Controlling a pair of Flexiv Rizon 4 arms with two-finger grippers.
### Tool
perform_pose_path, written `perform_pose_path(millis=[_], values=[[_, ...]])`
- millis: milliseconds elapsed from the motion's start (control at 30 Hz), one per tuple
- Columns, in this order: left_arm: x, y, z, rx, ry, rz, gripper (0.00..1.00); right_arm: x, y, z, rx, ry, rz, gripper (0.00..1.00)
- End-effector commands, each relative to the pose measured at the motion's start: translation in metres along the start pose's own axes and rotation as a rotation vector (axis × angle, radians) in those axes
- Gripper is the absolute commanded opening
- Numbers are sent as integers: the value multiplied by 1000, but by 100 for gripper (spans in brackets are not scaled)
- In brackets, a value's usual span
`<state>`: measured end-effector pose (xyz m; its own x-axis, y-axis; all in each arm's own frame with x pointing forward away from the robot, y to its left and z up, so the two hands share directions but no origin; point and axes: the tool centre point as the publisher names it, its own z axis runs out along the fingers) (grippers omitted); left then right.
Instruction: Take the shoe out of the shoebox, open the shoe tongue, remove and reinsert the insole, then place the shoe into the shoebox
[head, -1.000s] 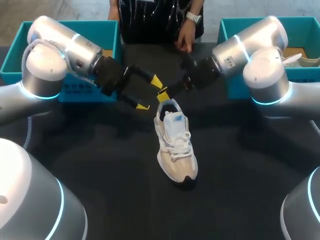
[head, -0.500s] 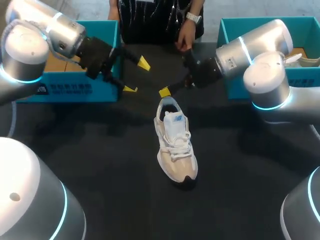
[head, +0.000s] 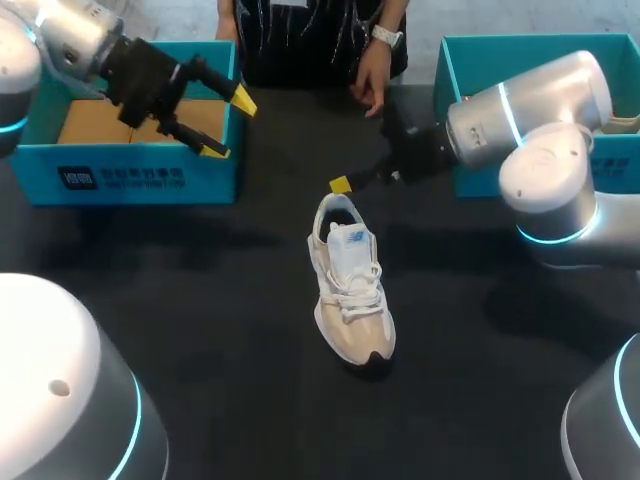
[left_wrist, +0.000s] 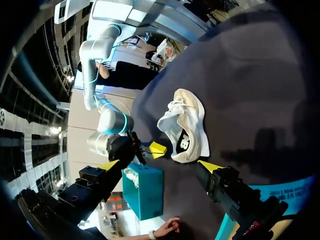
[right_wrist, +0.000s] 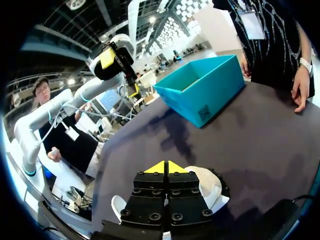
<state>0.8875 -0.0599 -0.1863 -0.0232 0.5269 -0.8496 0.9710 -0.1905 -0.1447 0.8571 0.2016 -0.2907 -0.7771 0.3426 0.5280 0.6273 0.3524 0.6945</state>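
My left claw (head: 228, 125) has swung away from the shoe (head: 350, 290) and back over the right end of the left shoebox (head: 140, 178), while my right claw (head: 340, 184) has eased a little off the heel. The dark desk (head: 200, 300) carries two teal boxes at its far side, the right shoebox (head: 455, 65) opposite the left one. Between them and nearer me the pale shoe stands upright on its sole, outside both boxes, its long axis running away from me: heel toward the far edge, toe toward me and tipped slightly right (laces and tongue facing up). My left claw gapes wide, holding nothing. My right claw hangs just beyond the heel, tips pressed together, empty.
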Motion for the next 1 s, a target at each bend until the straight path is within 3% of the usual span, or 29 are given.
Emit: perform_pose_path(millis=[33, 433, 633, 1000], values=[[0, 4, -22, 20, 22, 1, 100, 1, 1, 1, 2, -6, 2, 0], [17, 18, -79, -39, 56, -29, 100, 1, 1, 1, 2, -6, 2, 0], [19, 26, -98, -54, 58, -28, 100, 3, 2, 6, 43, -167, 119, 0], [22, 34, -102, -23, 47, -32, 100, 14, 8, 1, 168, -369, 223, 0]])
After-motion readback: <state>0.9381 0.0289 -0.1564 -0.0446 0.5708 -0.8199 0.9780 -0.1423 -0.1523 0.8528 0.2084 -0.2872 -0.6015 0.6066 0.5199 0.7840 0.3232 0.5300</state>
